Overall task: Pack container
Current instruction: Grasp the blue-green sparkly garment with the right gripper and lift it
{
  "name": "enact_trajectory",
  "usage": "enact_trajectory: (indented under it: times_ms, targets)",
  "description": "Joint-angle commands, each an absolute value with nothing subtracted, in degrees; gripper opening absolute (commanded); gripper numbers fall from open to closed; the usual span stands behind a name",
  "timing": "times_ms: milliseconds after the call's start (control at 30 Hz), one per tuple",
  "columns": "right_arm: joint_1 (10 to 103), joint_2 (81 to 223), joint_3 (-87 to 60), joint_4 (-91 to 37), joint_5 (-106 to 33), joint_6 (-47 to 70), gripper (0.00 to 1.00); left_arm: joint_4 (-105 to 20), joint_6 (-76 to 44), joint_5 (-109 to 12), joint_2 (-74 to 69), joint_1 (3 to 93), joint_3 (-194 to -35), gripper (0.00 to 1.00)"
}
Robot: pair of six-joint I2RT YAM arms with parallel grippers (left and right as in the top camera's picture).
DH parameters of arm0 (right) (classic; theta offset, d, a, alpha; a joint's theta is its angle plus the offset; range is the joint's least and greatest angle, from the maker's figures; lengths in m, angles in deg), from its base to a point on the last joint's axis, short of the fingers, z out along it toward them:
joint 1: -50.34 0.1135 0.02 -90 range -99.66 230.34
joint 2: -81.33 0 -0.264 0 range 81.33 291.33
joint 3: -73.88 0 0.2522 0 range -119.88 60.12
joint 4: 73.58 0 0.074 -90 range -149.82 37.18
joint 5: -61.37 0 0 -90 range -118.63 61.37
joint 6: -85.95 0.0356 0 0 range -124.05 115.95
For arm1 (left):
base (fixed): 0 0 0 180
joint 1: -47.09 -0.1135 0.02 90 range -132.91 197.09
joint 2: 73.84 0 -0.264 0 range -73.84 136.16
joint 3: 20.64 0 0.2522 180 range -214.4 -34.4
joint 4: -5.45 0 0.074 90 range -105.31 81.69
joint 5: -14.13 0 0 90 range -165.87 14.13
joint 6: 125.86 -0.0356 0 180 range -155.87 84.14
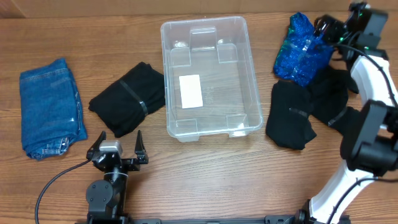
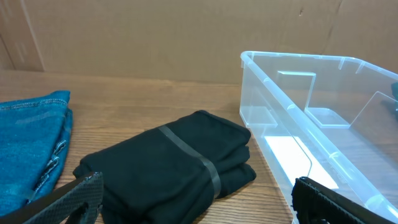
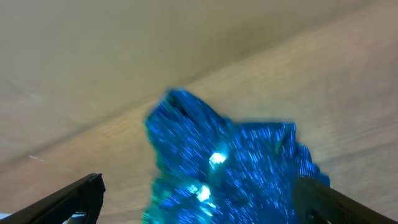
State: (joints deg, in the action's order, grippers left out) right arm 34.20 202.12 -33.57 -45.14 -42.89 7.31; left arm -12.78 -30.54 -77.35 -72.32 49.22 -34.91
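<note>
overhead: the clear, glossy container point(image 1: 166, 81), rounded at the corners, sits mid-surface point(image 1: 205, 180) on wood grain, a white label point(image 1: 190, 91) on its base. folded denim point(image 1: 51, 107) lies far left and a banded black bundle point(image 1: 127, 98) just beside the container's left wall. a crinkly, shiny blue wrap point(image 1: 303, 48) and black cloth point(image 1: 292, 115) lie to its right.
left wrist: the left claw point(image 2: 199, 199) is released, its fingers spread, with plain brown board point(image 2: 155, 37) behind.
right wrist: the right claw point(image 3: 196, 193) gapes wide, the blue wrap blurred ahead.
</note>
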Motion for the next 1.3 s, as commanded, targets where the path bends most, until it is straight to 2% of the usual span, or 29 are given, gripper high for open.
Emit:
enact_trajectory:
  times_ms: [0,167,433,700,767,800,833,967,1067,1133,1267]
  targets:
    - [33.8,203.7,-34.0,-39.6,-39.7,8.4,1.00,-12.6,-32.1,-76.9,-72.4,49.0,-34.7,1.00]
    - [33.0,203.9,-34.0,-33.8,-34.7,8.0,1.00,-12.6,-32.1,-76.8,-72.4,49.0,-34.7,1.00]
    - [32.3,207.6,-34.0,-38.7,-42.5,9.8,1.00,-12.6,-32.1,-76.9,-72.4,49.0,-34.7,1.00]
    - [33.8,212.6,-34.0,-39.7,-42.6,9.7,0.98,-12.6,-32.0,-76.8,-72.4,49.0,-34.7,1.00]
    - [33.8,212.6,-34.0,-39.4,-42.7,9.7,0.91,-12.6,-32.1,-76.9,-72.4,49.0,-34.7,1.00]
    - [33.8,212.6,-34.0,-39.2,-42.7,9.7,0.83,-12.6,-32.0,-76.9,-72.4,49.0,-34.7,1.00]
    - [33.8,212.6,-34.0,-38.3,-42.6,9.5,0.67,-12.6,-32.1,-76.9,-72.4,49.0,-34.7,1.00]
    - [33.4,212.2,-35.0,-35.8,-42.2,6.6,0.26,-12.6,-32.1,-76.8,-72.4,49.0,-34.7,1.00]
    - [33.4,210.3,-38.1,-33.4,-42.2,4.4,0.22,-12.6,-32.0,-76.9,-72.4,49.0,-34.7,1.00]
    - [33.4,208.2,-41.7,-32.4,-42.3,4.3,0.15,-12.6,-32.1,-76.9,-72.4,49.0,-34.7,1.00]
    - [34.1,204.7,-47.3,-32.2,-42.5,4.3,0.15,-12.6,-32.0,-76.9,-72.4,49.0,-34.7,1.00]
